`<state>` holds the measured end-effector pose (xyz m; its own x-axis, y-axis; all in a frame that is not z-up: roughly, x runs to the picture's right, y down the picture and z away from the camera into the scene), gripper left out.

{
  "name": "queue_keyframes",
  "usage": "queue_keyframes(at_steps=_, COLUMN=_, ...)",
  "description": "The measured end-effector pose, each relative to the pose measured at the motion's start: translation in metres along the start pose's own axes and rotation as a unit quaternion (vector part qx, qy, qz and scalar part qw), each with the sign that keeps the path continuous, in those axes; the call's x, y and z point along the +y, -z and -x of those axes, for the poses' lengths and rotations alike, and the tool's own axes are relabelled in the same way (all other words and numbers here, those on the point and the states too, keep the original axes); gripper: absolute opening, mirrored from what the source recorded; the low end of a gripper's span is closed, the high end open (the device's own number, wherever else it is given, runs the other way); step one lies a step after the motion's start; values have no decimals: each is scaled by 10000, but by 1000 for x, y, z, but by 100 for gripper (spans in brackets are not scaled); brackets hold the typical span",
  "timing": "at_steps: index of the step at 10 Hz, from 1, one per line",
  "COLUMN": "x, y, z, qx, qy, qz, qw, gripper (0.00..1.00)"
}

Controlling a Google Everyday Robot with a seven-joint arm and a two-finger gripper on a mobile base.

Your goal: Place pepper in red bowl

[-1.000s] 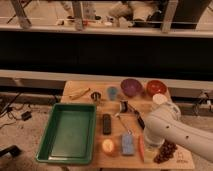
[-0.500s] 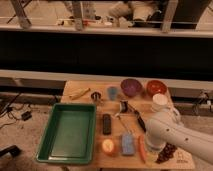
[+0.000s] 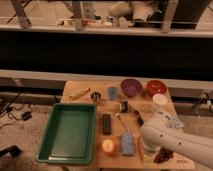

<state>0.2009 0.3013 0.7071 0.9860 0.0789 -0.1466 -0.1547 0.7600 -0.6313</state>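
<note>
1. Camera view looks down on a wooden surface with my white arm coming in from the lower right and covering the front right corner.
2. The pincer is, as best I can make out, the rounded white end of the arm near the front right edge. I read it as spread, with nothing pinched in it.
3. The pepper lies flat on the surface near the front edge. It is a slim orange-red sliver just beside the rounded end of the arm, between a blue packet on its left and the pincer on its right. Part of it is hidden by the arm.
4. The red bowl sits at the back right of the surface, well apart from the pepper. I cannot see into it clearly.
5. Just left of that bowl is a purple bowl, and a white round container stands just in front of the red one.
6. Further left along the back are a small blue cup and a pale yellow item lying at a slant.
7. A green tray fills the left side – beside its right wall lie a black bar-shaped object and, nearer the front, a round orange fruit.
</note>
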Motion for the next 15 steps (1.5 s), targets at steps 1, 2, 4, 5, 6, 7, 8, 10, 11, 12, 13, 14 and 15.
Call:
queue_keyframes(at_steps=1, x=-1, y=-2, z=1, qx=22, qy=27, qz=-26, qw=10000, gripper=80)
queue_keyframes(at_steps=2, x=-2, y=-6, z=1, qx=59, qy=22, qz=-59, qw=10000, gripper=80)
queue_keyframes(at_steps=4, x=-4, y=-12, z=-3, qx=156, qy=-157, qz=-113, qw=9997, gripper=80)
queue_keyframes(at_steps=5, x=-4, y=-15, z=-7, qx=219, qy=-392, qz=-143, qw=9989, gripper=80)
queue_keyframes(at_steps=6, x=-2, y=-19, z=-8, qx=387, qy=-676, qz=-134, qw=9969, gripper=80)
queue_keyframes(at_steps=7, x=-3, y=-21, z=-6, qx=442, qy=-735, qz=-137, qw=9962, gripper=80)
queue_keyframes(at_steps=8, x=-1, y=-23, z=-7, qx=496, qy=-775, qz=-110, qw=9957, gripper=80)
queue_keyframes(at_steps=10, x=2, y=-30, z=0, qx=540, qy=-691, qz=-51, qw=9961, gripper=80)
queue_keyframes(at_steps=11, x=3, y=-32, z=3, qx=545, qy=-664, qz=-17, qw=9963, gripper=80)
queue_keyframes(at_steps=12, x=3, y=-35, z=4, qx=544, qy=-662, qz=9, qw=9963, gripper=80)
queue_keyframes(at_steps=13, x=3, y=-39, z=5, qx=496, qy=-725, qz=100, qw=9961, gripper=80)
queue_keyframes(at_steps=14, x=3, y=-43, z=3, qx=436, qy=-804, qz=184, qw=9956, gripper=80)
queue_keyframes(at_steps=15, x=2, y=-45, z=2, qx=333, qy=-891, qz=238, qw=9952, gripper=80)
